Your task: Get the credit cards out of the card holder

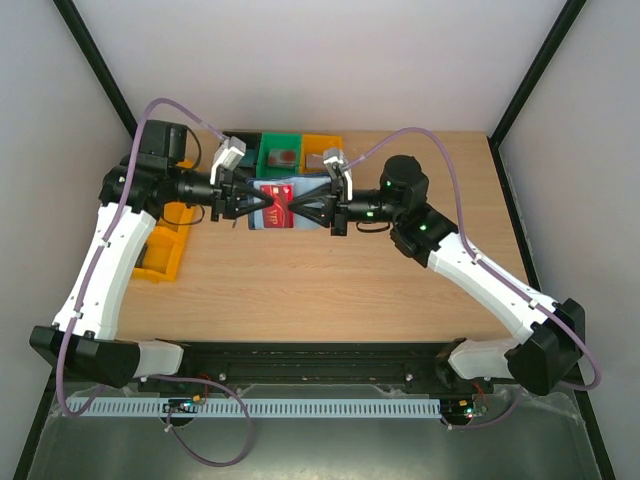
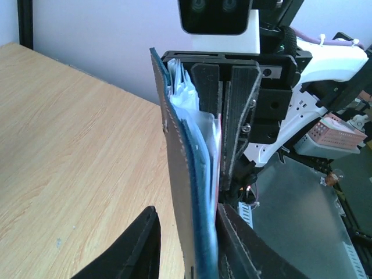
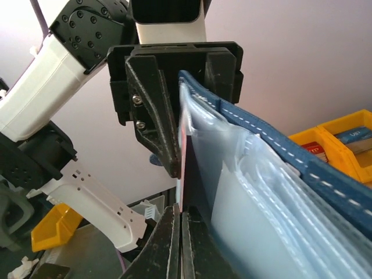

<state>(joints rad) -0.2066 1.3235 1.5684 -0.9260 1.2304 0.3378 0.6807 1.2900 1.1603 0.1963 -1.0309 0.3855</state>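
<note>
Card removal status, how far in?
Done: card holder held open off the table between both hands. In hand: right hand pinched shut on the reddish card, still in its pocket; left hand parted around the holder's opposite end. Left: pull that card free, then any others inside.

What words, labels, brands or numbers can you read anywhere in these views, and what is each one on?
No text can be read clearly in any view.
Red card in the card holder: pale marks, too small to read.
Packets in the yellow bin, right wrist view: printed labels, too blurred to read.
</note>
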